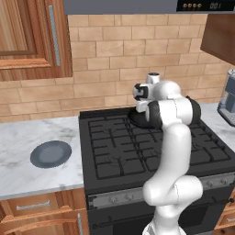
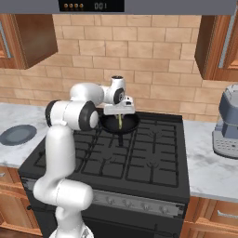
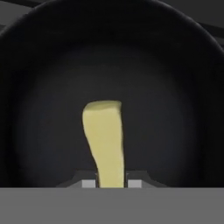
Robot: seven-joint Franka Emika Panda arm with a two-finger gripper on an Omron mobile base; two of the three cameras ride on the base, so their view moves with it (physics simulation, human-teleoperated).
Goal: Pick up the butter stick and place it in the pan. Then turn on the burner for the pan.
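The hand (image 2: 120, 116) is gripping the thin yellow butter stick (image 3: 105, 142) over the round black pan (image 3: 183, 109); release and burner are remaining.

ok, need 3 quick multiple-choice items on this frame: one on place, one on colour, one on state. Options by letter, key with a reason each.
1. Where is the small round black frying pan?
A. on a rear burner of the black gas stove
B. on the marble counter
C. on a front burner

2. What colour is the flat round plate on the counter?
A. red
B. grey-blue
C. yellow

3. What is the state of the thin yellow-olive butter stick?
A. lying on the plate
B. lying flat on the counter
C. gripped by the gripper over the pan

Key: 1 A, both base views show the pan at the stove's back. 2 B, the left base view shows it grey-blue. 3 C, the hand view shows the stick between the fingertips with the pan's black floor behind it.
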